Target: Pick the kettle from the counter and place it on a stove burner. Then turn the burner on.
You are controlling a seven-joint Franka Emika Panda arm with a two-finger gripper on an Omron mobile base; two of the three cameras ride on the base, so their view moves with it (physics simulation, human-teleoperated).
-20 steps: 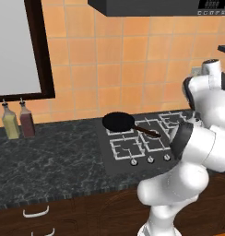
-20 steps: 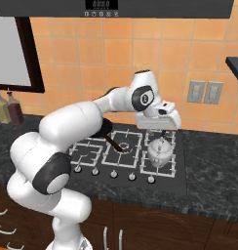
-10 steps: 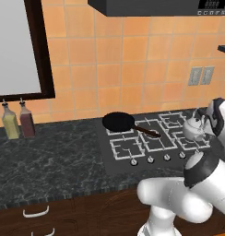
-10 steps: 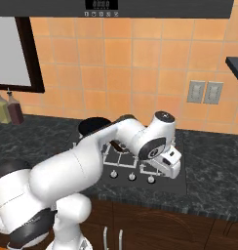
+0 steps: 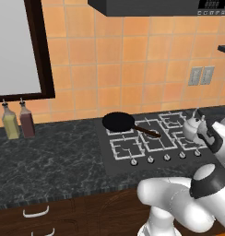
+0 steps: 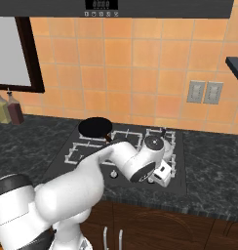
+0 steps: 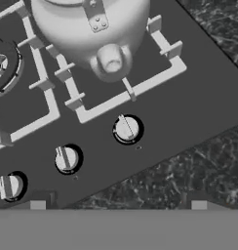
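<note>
Hand view: kettle (image 7: pixel 91 34) sitting on a stove grate (image 7: pixel 140 83) at the top of the picture, spout (image 7: pixel 111 61) pointing down toward the camera, handle bracket visible on its near face. Just below the grate, a row of silver knobs along the front strip of the cooktop: one knob (image 7: pixel 126 129) directly under the spout, a second knob (image 7: pixel 67 158) to its left, a third knob (image 7: pixel 10 186) further left. Claw (image 7: pixel 118 205) with fingertips (image 7: pixel 38 205) just peeking up at the bottom edge, spread wide apart, holding nothing, well clear of the kettle and nearer the knob row than the pot. Marbled counter (image 7: pixel 208 166) running along the lower right beyond the cooktop edge.

Left base view: kettle (image 5: pixel 192 126) standing upright on the right-hand burner of the stove (image 5: pixel 151 143), partly behind the arm's wrist. Black frying pan (image 5: pixel 119 122) on the rear left burner, its handle angled toward the middle grates. Two glass bottles (image 5: pixel 17 122) side by side far left on the counter (image 5: pixel 54 161), against the tiled wall.

Right base view: arm bent low over the front right corner of the cooktop, covering most of the kettle.
</note>
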